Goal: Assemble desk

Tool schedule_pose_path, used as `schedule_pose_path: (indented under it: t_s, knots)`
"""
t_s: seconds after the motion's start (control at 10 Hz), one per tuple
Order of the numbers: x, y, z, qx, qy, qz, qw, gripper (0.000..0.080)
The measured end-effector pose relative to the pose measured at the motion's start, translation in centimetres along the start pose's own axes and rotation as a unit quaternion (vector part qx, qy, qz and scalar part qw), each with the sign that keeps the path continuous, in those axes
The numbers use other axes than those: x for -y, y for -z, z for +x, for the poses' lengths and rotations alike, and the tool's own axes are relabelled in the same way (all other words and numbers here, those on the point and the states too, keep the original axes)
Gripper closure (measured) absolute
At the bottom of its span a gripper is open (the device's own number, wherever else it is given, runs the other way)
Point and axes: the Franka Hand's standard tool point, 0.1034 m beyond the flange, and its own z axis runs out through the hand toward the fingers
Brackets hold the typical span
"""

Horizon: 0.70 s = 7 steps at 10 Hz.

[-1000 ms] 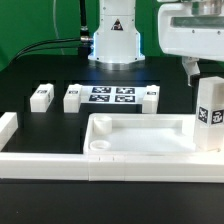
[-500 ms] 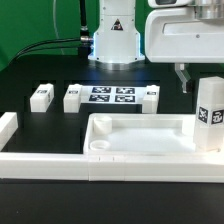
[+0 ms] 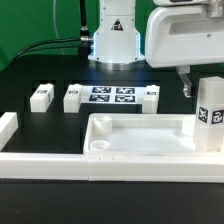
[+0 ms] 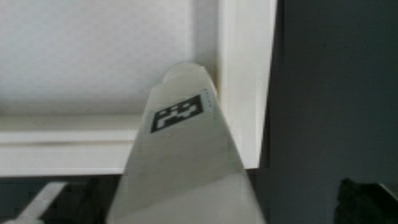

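The desk's white tray-like slab (image 3: 135,135) lies at the front of the black table, rim up. One white tagged leg (image 3: 209,115) stands upright in the corner of the slab at the exterior view's right. My gripper (image 3: 200,82) hovers just above and behind that leg, open, with one dark finger (image 3: 186,84) showing beside it. In the wrist view the leg (image 4: 187,150) rises from the slab's corner (image 4: 240,60) between my widely spread jaws, free of both; my gripper (image 4: 205,205) holds nothing.
Three loose white legs (image 3: 41,96) (image 3: 72,97) (image 3: 150,96) lie in a row behind the slab, around the marker board (image 3: 110,96). White border rails run along the front (image 3: 60,166) and left (image 3: 8,127). The arm's base (image 3: 115,40) stands at the back.
The hand has barely shifted and kept its height, staying open. The upright leg has not moved.
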Motion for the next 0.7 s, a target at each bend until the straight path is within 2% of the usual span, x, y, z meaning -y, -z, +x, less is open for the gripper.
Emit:
schedule_pose_path:
  t_s: [0.1,0.3,0.4,0.5,0.6,0.7]
  knots:
    - [-0.23,-0.06,-0.01,0.000,0.044,0.000,0.999,0.0151]
    - [-0.64,-0.12,-0.04,-0.001,0.057,0.000,0.998,0.0162]
    - [-0.56,-0.13,-0.04,0.000,0.058,0.000,0.998,0.0330]
    - [-0.57,-0.13,-0.04,0.000,0.058,0.000,0.998,0.0330]
    - [-0.59,-0.12,-0.04,-0.001,0.053,0.000,0.999,0.0498]
    - [-0.61,-0.12,-0.04,-0.001,0.041,0.000,0.999,0.0512]
